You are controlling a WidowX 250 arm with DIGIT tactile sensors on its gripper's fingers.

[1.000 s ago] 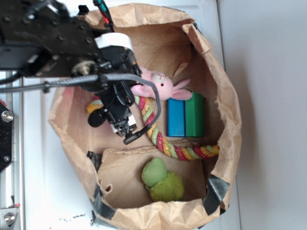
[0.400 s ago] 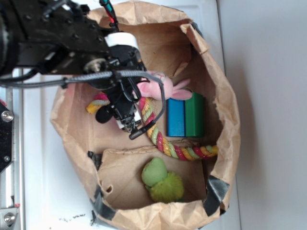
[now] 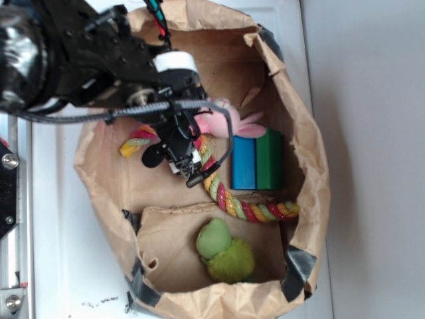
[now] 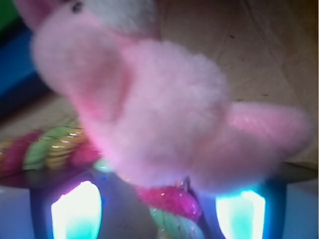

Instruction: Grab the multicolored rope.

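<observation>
Exterior view: a brown paper bag (image 3: 312, 193) lies open on a white surface (image 3: 60, 252), with dark tape patches at its lower corners. The multicolored rope (image 3: 229, 203) lies inside on the bag's floor. It runs from a frayed end at the left (image 3: 136, 143), passes under the arm, then curves down and right below the blue and green block (image 3: 257, 161), ending near the bag's right wall. The black robot arm (image 3: 86, 60) reaches in from the upper left. The gripper (image 3: 187, 165) hangs directly over the rope's middle stretch, just beside the pink plush bunny (image 3: 226, 123). Whether it touches the rope cannot be told from this angle, and the jaw opening is not readable here. A green plush toy (image 3: 226, 252) rests in the lower compartment formed by a folded flap, well apart from the gripper.

Wrist view: the picture is blurred and very close. The pink bunny (image 4: 159, 109) fills most of the frame. The rope (image 4: 55, 149) shows behind it at the left and again at the bottom centre, between the two fingers (image 4: 75, 211), which glow with blue-green light. The fingers stand apart, one on each side of the rope strand, and are not closed on it. A strip of the blue block (image 4: 15, 74) shows at the upper left.
</observation>
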